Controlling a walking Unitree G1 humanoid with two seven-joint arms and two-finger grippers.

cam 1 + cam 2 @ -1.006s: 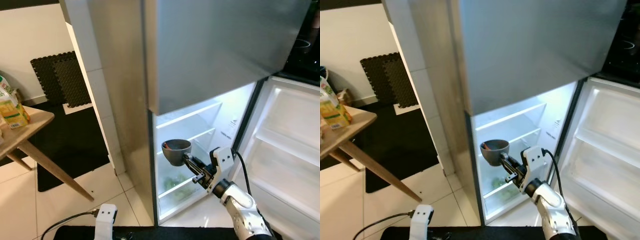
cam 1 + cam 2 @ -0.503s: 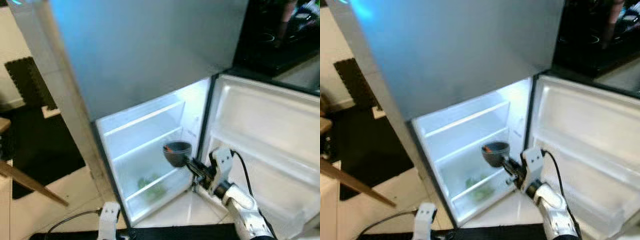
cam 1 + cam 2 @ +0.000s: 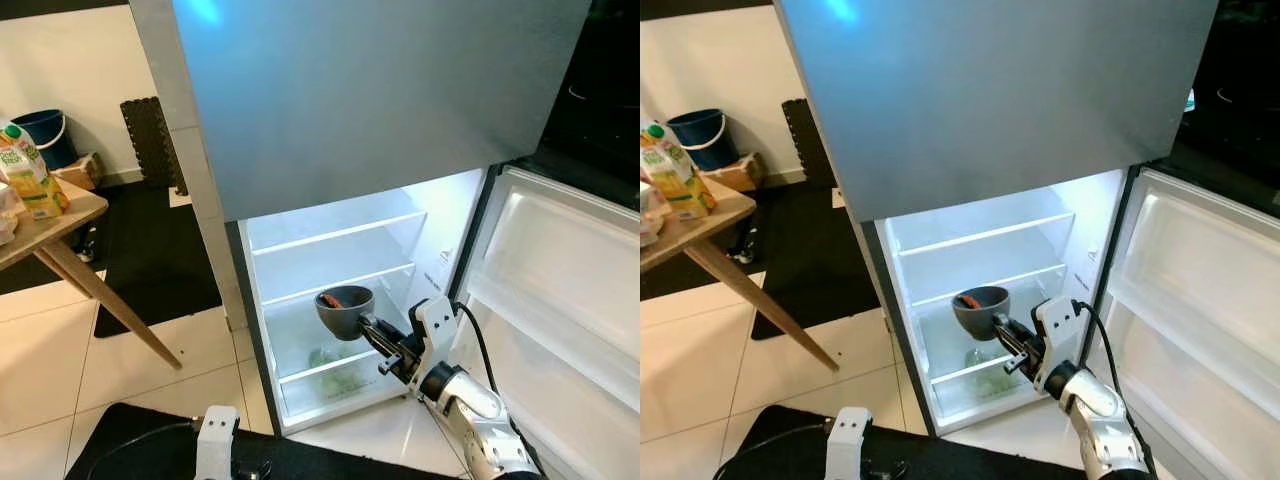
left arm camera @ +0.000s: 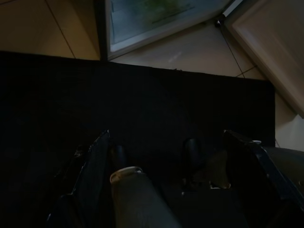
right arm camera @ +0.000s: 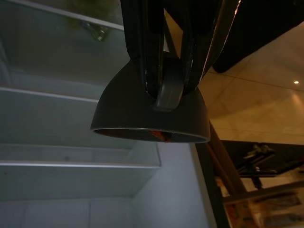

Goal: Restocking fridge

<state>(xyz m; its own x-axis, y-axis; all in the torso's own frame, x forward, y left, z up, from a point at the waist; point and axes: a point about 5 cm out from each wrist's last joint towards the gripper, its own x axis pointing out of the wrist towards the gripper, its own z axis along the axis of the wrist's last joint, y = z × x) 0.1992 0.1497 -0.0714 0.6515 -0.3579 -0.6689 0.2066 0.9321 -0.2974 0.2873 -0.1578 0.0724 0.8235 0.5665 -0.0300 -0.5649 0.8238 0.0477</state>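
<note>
Although the right wrist view is dim, you can see the right gripper point(image 3: 372, 334) clamped on the handle of a grey bowl point(image 3: 345, 310), its jaws pinching the stub from both sides. Something orange-red lies inside the bowl; what it is you cannot tell. Beyond the fingertips stands the open fridge point(image 3: 340, 290), with the bowl in front of its middle glass shelf point(image 3: 335, 283). Blurred greens point(image 3: 335, 362) sit in the bottom compartment. The left gripper point(image 4: 152, 156) hangs low over a black mat point(image 4: 142, 95), jaws apart.
</note>
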